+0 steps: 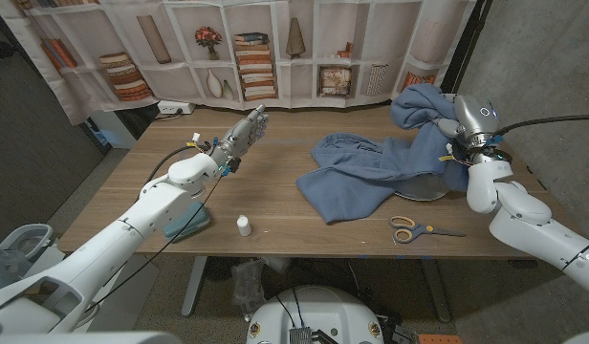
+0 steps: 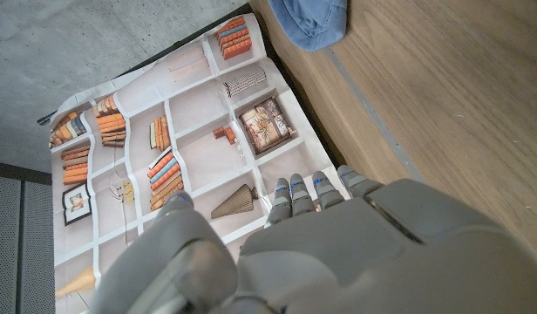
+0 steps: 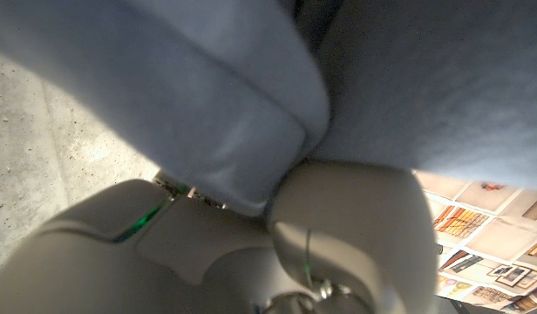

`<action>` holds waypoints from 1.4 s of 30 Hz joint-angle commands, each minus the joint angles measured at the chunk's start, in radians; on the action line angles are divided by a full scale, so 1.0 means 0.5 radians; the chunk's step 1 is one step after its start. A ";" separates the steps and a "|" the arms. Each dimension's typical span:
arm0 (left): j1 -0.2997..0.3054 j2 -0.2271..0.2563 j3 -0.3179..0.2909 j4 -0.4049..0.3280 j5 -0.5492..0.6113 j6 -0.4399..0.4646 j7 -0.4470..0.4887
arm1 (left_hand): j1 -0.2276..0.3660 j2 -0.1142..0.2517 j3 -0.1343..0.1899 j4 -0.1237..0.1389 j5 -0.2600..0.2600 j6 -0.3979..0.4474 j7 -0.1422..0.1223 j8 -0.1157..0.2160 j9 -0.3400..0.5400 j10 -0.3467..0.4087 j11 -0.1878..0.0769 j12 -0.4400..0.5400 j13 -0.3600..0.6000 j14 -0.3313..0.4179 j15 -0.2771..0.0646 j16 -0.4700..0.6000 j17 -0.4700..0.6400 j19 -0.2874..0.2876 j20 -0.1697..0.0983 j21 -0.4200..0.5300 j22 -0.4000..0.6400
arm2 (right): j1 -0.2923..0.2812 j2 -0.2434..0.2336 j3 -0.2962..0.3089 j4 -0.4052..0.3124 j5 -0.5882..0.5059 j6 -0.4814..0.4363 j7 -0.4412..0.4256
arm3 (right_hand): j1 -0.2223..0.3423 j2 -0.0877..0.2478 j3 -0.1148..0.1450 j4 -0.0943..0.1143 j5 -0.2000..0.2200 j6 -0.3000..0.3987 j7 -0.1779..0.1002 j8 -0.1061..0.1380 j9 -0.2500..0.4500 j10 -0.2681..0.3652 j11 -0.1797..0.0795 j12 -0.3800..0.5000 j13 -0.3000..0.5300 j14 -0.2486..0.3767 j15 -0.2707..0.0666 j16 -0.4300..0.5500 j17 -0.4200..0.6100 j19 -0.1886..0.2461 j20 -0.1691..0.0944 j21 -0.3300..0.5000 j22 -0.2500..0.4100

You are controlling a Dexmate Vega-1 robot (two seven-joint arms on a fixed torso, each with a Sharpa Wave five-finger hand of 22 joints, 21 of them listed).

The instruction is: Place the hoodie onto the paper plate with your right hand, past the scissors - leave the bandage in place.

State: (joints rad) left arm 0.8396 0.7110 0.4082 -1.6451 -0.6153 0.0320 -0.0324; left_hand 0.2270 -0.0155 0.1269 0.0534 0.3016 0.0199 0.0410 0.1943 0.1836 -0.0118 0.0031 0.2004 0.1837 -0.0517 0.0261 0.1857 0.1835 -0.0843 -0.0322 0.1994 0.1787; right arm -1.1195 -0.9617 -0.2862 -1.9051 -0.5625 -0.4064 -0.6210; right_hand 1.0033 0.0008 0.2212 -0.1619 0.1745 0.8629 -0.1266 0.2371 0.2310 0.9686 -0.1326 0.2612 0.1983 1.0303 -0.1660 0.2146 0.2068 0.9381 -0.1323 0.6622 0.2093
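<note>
Head view: right hand [image 1: 464, 129] fingers apparently clutch hoodie [image 1: 371, 167] bunched above paper plate [image 1: 424, 191]; left hand [image 1: 245, 132] empty, fingers extended.

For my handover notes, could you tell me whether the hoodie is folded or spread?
Neither neatly: the hoodie is bunched, one end lifted by the right hand.

A blue cotton hoodie [image 1: 371, 172] sprawls across the wooden table's [image 1: 285, 134] right half, draped over a round paper plate [image 1: 424, 192]. Yellow-handled scissors [image 1: 416, 228] lie in front of the plate. A small white bottle [image 1: 244, 225] stands near the front edge, left of centre.
</note>
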 commanded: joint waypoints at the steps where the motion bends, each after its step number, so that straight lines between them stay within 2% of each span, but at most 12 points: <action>1: 0.018 -0.003 0.001 -0.001 -0.008 -0.008 0.005 | 0.030 0.000 -0.008 0.006 0.000 0.002 0.012 0.010 0.010 0.002 0.004 0.004 0.011 -0.012 -0.002 0.008 0.003 -0.011 -0.024 0.010 0.010 | -0.049 -0.027 -0.051 -0.018 -0.008 -0.051 0.026 | 0.207 0.310 0.125 0.137 0.012 0.137 -0.121 0.015 0.001 0.059 -0.031 0.003 0.002 -0.008 -0.123 -0.002 0.009 -0.001 -0.176 0.009 0.000; 17: 0.029 -0.019 -0.004 0.017 -0.008 -0.059 0.001 | 0.034 0.003 -0.013 0.006 0.000 0.003 0.014 0.010 0.011 0.001 0.007 0.004 0.011 -0.012 -0.004 0.008 0.003 -0.011 -0.024 0.011 0.010 | -0.047 -0.004 -0.153 -0.006 -0.042 -0.106 0.042 | 0.192 0.305 0.124 0.138 0.018 0.148 -0.126 0.011 0.001 0.063 -0.036 -0.004 0.002 -0.011 -0.123 0.000 0.009 -0.009 -0.176 0.016 -0.003; 25: 0.028 -0.037 -0.007 0.059 -0.014 -0.099 -0.016 | 0.035 0.005 -0.016 0.006 -0.001 0.007 0.015 0.012 0.011 0.000 0.004 0.004 0.011 -0.011 -0.003 0.008 0.003 -0.014 -0.022 0.009 0.011 | -0.010 -0.015 -0.237 -0.016 -0.097 -0.182 0.132 | 0.135 0.299 0.106 0.169 0.018 0.147 -0.125 0.004 0.002 0.062 -0.033 -0.012 0.002 -0.018 -0.116 -0.002 0.008 -0.020 -0.170 0.020 -0.005; 42: 0.038 -0.060 -0.007 0.111 -0.029 -0.149 -0.042 | 0.039 0.009 -0.021 0.006 -0.001 0.011 0.014 0.013 0.011 0.004 0.001 0.005 0.011 -0.011 -0.007 0.008 0.003 -0.013 -0.022 0.010 0.011 | 0.091 0.005 -0.368 0.023 -0.108 -0.191 0.270 | 0.100 0.297 0.099 0.182 0.022 0.139 -0.131 -0.006 0.004 0.056 -0.040 -0.023 0.003 -0.045 -0.118 -0.011 0.005 -0.041 -0.173 0.018 -0.011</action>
State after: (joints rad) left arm 0.8531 0.6851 0.4060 -1.6005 -0.6248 -0.0291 -0.0465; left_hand 0.2350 -0.0076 0.1210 0.0532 0.3016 0.0235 0.0446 0.1943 0.1835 -0.0119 0.0031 0.2004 0.1837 -0.0517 0.0261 0.1857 0.1835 -0.0843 -0.0322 0.1994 0.1787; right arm -1.1059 -0.9671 -0.4271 -1.9077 -0.6104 -0.4972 -0.5291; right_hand 1.0033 0.0008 0.2017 -0.1424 0.1817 0.8684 -0.1251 0.2360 0.2306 0.9775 -0.1341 0.2511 0.1978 1.0141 -0.1607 0.2107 0.2067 0.9221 -0.1269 0.6661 0.2042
